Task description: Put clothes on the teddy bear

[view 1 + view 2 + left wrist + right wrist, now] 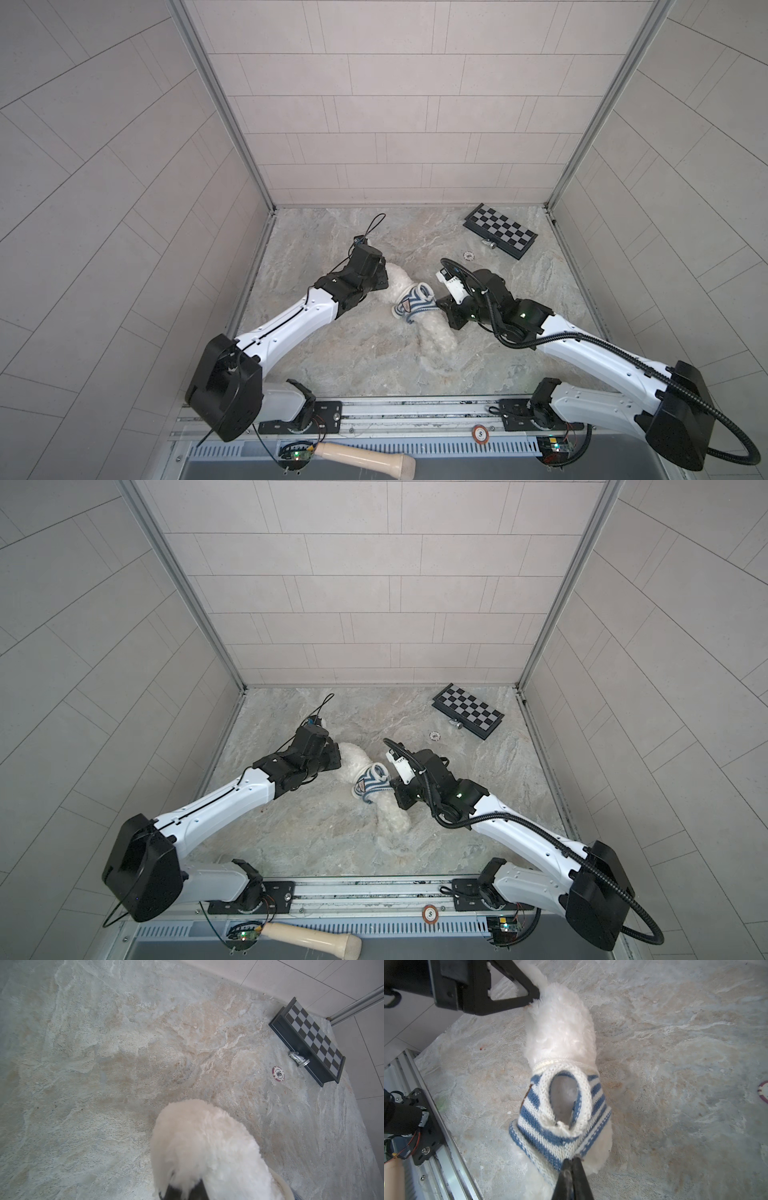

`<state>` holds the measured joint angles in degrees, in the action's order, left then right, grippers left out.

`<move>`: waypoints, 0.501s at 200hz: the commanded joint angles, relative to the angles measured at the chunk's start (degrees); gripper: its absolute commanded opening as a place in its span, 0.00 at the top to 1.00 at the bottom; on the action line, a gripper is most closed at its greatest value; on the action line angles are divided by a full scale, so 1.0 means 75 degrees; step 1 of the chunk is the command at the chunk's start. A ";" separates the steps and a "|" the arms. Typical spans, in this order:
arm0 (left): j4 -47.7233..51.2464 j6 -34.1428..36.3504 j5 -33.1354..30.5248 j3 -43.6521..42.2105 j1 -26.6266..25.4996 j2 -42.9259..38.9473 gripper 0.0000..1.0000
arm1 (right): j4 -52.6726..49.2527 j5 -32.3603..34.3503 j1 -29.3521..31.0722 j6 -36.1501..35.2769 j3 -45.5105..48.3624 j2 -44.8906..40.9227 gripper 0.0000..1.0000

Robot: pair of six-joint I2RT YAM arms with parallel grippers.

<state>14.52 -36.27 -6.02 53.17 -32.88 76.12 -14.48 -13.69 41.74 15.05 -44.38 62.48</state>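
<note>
Grey tiled walls (386,104), marbled stone tabletop (340,357)

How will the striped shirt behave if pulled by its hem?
Likely floppy and stretchy: the striped shirt is open knit, one opening sagging. The right gripper pinches only its edge, so it may stretch before sliding along the fluffy teddy bear.

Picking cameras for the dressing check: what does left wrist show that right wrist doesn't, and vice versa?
Left wrist only: chessboard, silver chess piece. Right wrist only: blue stripes of the striped shirt on the teddy bear, right gripper pinching its hem, base rail. Both: teddy bear's fur, left gripper on it, poker chip, table.
</note>
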 commanded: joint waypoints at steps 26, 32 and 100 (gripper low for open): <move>-0.0388 -0.0407 -0.1105 -0.0401 0.0110 -0.0462 1.00 | 0.0764 -0.0540 0.0397 0.0892 0.0200 -0.0366 1.00; -0.0384 -0.0446 -0.1153 -0.0411 0.0074 -0.0480 1.00 | 0.1014 -0.0590 0.0477 0.1057 0.0242 -0.0324 1.00; -0.0175 -0.0859 -0.1720 -0.0333 -0.0344 -0.0534 1.00 | 0.1490 0.0049 0.1709 0.1287 -0.0285 0.0898 1.00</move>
<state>13.47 -41.06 -14.37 50.52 -35.11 73.19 -4.08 -15.49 52.03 23.55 -43.72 67.75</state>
